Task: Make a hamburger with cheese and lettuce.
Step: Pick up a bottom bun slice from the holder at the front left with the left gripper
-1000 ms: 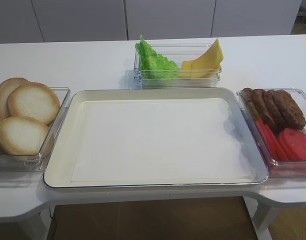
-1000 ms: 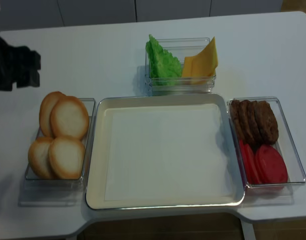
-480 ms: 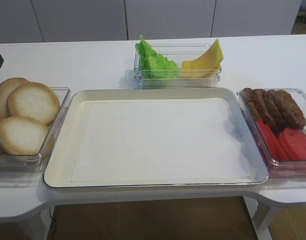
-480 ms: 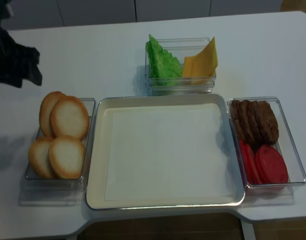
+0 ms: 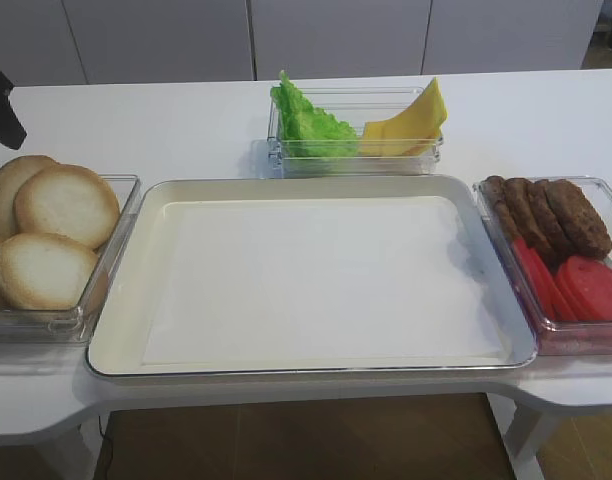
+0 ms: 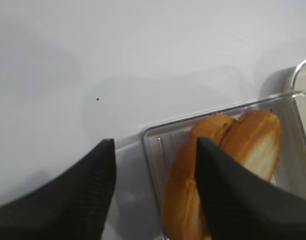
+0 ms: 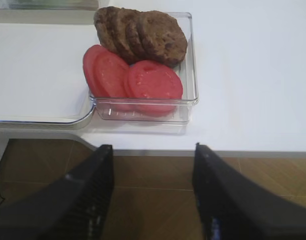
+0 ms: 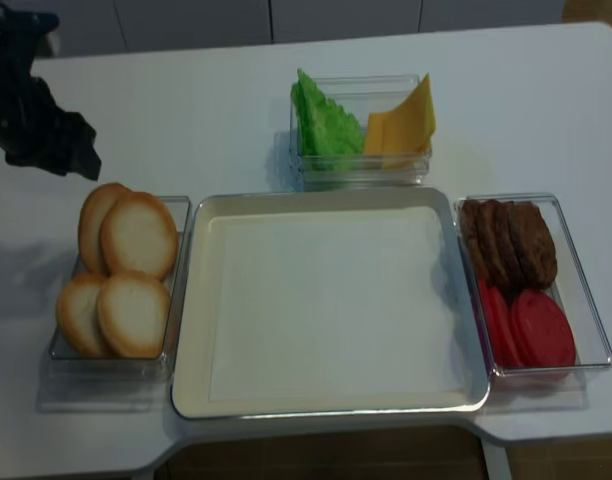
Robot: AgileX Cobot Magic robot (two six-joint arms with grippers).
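Several bun halves (image 5: pixel 64 205) (image 8: pixel 138 236) for the hamburger lean in a clear bin at the left. Lettuce (image 5: pixel 306 122) (image 8: pixel 321 125) and cheese (image 5: pixel 414 120) (image 8: pixel 406 125) share a clear bin at the back. My left gripper (image 6: pixel 153 200) (image 8: pixel 71 155) hovers open over the far left corner of the bun bin. One finger is above the table and the other above a bun (image 6: pixel 253 145), with nothing between them. My right gripper (image 7: pixel 153 200) is open and empty, off the table's front edge before the patty bin.
A large cream tray (image 5: pixel 316 280) (image 8: pixel 326 300) lined with white paper fills the middle. At the right, a clear bin (image 7: pixel 190 95) holds dark patties (image 5: pixel 546 210) (image 7: pixel 143 32) and tomato slices (image 5: pixel 586 285) (image 7: pixel 143 80).
My left arm has come in from the far left toward the back of the bun bin, and its jaws have narrowed a little. The right gripper has not moved.
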